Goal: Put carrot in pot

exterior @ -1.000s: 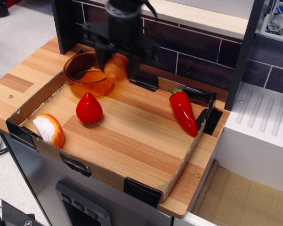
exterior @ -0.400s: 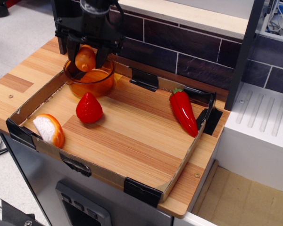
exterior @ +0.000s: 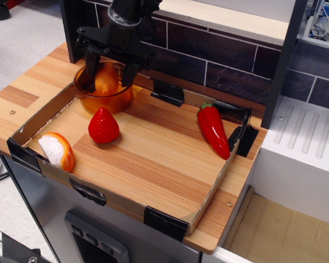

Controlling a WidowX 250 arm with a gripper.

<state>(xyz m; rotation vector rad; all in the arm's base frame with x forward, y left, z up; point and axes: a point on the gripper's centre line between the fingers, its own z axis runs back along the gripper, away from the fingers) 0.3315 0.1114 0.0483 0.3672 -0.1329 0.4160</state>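
The carrot (exterior: 106, 80) is a small glossy orange toy. It looks blurred, low between the fingers and inside the pot's rim. The pot (exterior: 93, 98) is a round amber transparent bowl at the back left of the cardboard tray. My gripper (exterior: 111, 76) hangs straight over the pot, its black fingers (exterior: 130, 70) spread on either side of the carrot with small gaps. The jaws look open and the carrot loose between them.
A red strawberry (exterior: 103, 125) lies just in front of the pot. An orange-and-white toy (exterior: 57, 150) sits at the tray's front left corner. A long red pepper (exterior: 214, 130) lies at the right. The cardboard tray's walls (exterior: 164, 222) ring the wooden board, and a dark tiled wall (exterior: 219, 60) stands behind.
My gripper carried the carrot left from mid-back of the tray to above the pot. The carrot now sits lower between the fingers, down in the pot.
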